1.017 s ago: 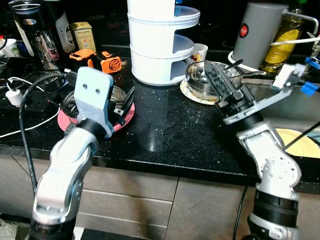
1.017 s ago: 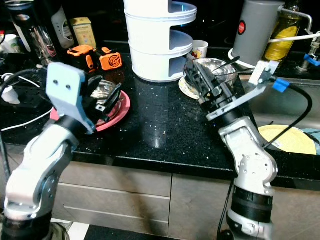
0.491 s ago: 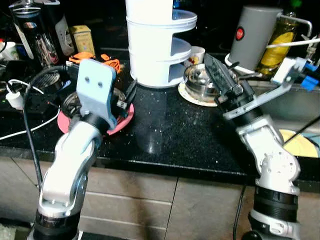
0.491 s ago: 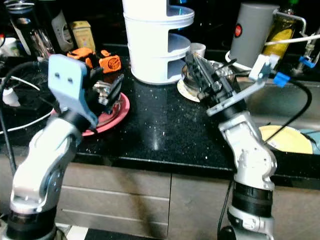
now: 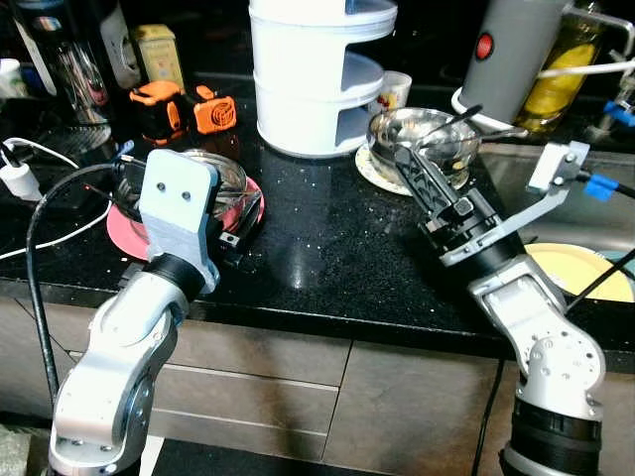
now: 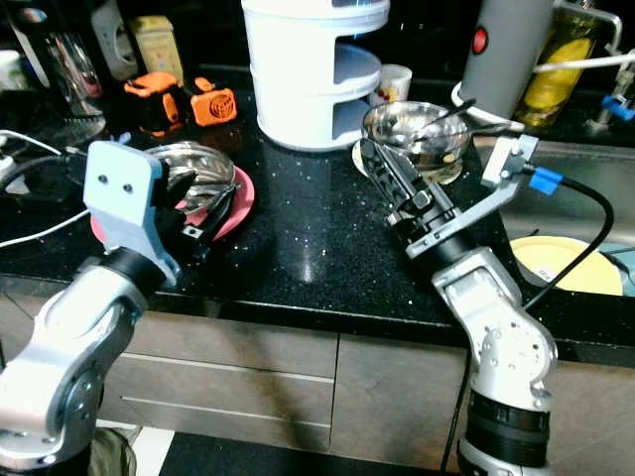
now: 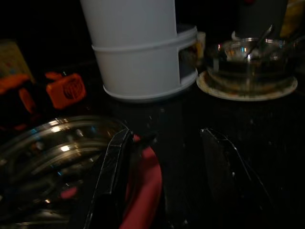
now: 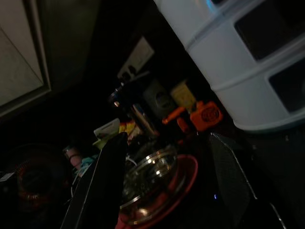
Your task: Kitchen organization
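- My left gripper (image 7: 162,176) hangs at the near edge of a steel bowl (image 5: 220,175), fingers spread, one finger by the bowl's rim and the other over bare counter (image 5: 327,253); I judge the gap is set to take that rim.
- The bowl sits on a red plate (image 5: 127,226), likely stacked there to be carried as one load.
- My right gripper (image 5: 425,188) is raised above the counter just in front of the other steel bowl (image 5: 422,139), fingers parted and holding nothing; it looks ready to reach in.
- The other steel bowl rests on a small pale plate (image 5: 382,178), a utensil (image 5: 448,121) leaning inside it.
- Count on the counter: two bowls, two plates beneath them, one white tiered organizer (image 5: 317,74), one grey cylindrical appliance (image 5: 514,55), two orange blocks (image 5: 189,107), one cup (image 5: 397,91) behind the organizer.
- One yellow plate (image 5: 580,273) lies in the sink, apart from the rest.
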You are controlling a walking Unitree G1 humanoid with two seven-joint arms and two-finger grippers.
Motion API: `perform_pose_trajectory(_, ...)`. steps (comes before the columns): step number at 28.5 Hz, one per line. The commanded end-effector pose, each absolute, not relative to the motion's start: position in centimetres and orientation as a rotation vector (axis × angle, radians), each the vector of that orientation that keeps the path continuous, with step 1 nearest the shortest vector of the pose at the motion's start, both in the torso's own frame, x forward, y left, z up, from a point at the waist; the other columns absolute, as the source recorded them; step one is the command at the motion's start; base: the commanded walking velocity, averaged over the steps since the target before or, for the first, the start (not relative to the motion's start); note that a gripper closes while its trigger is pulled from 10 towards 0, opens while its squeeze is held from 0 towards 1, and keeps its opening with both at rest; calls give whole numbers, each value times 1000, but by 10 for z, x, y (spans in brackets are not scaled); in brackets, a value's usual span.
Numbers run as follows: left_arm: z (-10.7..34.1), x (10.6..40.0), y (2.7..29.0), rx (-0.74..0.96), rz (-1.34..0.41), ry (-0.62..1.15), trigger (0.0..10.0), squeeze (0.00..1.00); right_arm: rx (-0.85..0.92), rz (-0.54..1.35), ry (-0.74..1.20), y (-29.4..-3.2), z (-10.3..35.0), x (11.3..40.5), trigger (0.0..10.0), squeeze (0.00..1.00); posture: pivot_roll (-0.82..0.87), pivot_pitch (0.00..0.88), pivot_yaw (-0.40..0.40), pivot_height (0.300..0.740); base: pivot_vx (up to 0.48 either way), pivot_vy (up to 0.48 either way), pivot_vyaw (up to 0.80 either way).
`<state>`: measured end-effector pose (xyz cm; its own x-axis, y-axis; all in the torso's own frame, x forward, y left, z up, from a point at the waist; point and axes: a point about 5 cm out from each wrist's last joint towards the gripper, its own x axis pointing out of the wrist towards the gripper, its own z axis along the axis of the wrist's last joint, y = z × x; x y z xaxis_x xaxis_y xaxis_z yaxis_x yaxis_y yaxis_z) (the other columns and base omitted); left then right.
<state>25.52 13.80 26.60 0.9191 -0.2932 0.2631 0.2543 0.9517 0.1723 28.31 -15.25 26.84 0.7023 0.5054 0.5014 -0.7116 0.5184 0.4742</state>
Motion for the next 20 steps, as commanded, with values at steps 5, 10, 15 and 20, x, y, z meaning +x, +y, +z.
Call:
perform_pose_trajectory(5,261,248,139,125,-294,-242,10000,0,734,816,-296,-142,271,270,10000,0,1,256,-15,740,0,0,0)
perform_pose_trajectory(10,259,245,138,122,-304,-221,10000,0,750,833,-276,-137,270,266,10000,0,-1,276,-17,740,0,0,0)
perform_pose_trajectory(15,260,243,136,118,-306,-219,10000,0,758,839,-271,-136,271,265,10000,0,-1,278,-21,740,0,0,0)
perform_pose_trajectory(20,265,245,132,122,-314,-238,10000,0,780,859,-292,-134,276,267,10000,0,4,233,-24,740,0,0,0)
